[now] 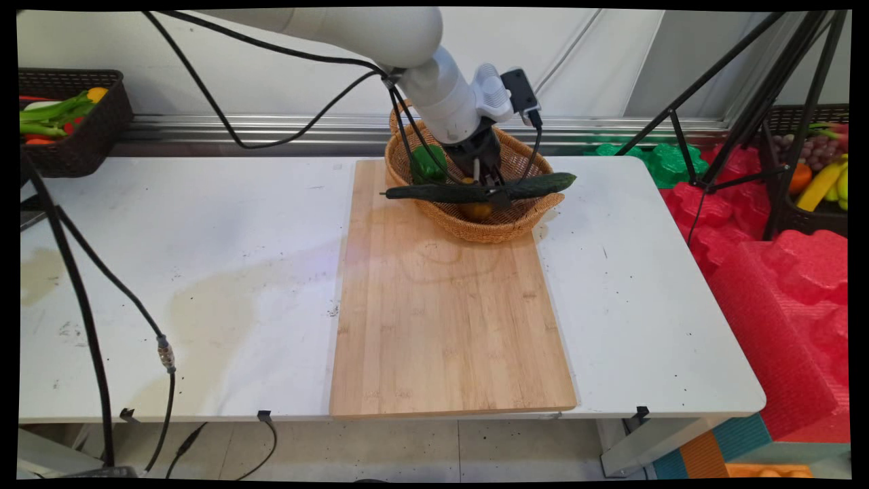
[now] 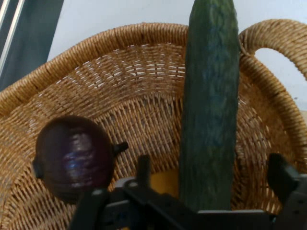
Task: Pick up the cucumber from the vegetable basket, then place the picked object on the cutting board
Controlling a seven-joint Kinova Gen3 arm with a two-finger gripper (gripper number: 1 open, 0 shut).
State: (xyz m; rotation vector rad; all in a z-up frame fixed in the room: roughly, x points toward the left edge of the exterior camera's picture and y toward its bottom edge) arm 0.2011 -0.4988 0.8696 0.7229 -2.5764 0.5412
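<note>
Over basket (image 1: 475, 227), cucumber (image 1: 475, 190) crosswise in gripper (image 1: 490, 193).

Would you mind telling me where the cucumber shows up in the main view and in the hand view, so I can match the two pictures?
Main view: the cucumber lies roughly level across the wicker basket, at the far end of the wooden board, under the gripper.
Hand view: the cucumber runs upright, right of centre, from the top edge down to the gripper.
Shared landmark: the wicker basket, whose woven rim and wall show behind the cucumber in both.
</note>
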